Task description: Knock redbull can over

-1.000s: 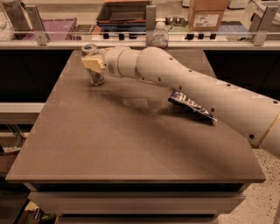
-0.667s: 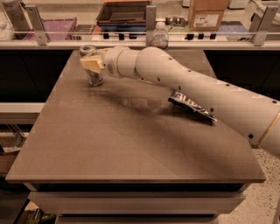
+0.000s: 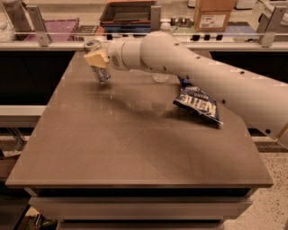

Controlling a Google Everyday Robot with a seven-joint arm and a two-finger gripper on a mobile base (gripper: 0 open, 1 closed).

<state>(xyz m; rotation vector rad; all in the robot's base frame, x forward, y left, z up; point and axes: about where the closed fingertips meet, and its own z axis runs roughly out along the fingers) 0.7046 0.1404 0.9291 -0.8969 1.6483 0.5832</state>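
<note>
redbull can (image 3: 101, 74): placed at the far left of the worktop (image 3: 135, 148), near its back edge; seen tilted, not yet flat.
long axis: leaned, with the top rim towards picture left and the base lower and to the right; the base is judged to rest on the worktop.
tool (image 3: 96, 58): set against the upper half of the can, on its near side; contact is judged rather than clearly seen.
tool state: open or closed cannot be told.
bearing: the can is found just behind the tool and slightly left of it; a push to picture left is judged enough to tip it over.
arm (image 3: 202, 76): the only one; extended from the right edge across the back of the worktop.
room to fall: a strip of worktop is seen between the can and the left edge; a roll off that edge is judged possible.
surface: brown, flat, faintly glossy; a dull reflection is seen under the arm.
other things: a blue snack bag (image 3: 198, 102) is laid right of centre, well apart from the can; a clear bottle (image 3: 160, 79) is mostly hidden behind the arm.
room: a counter with a glass rail is seen behind, with trays and a cardboard box (image 3: 213, 13) on it.
</note>
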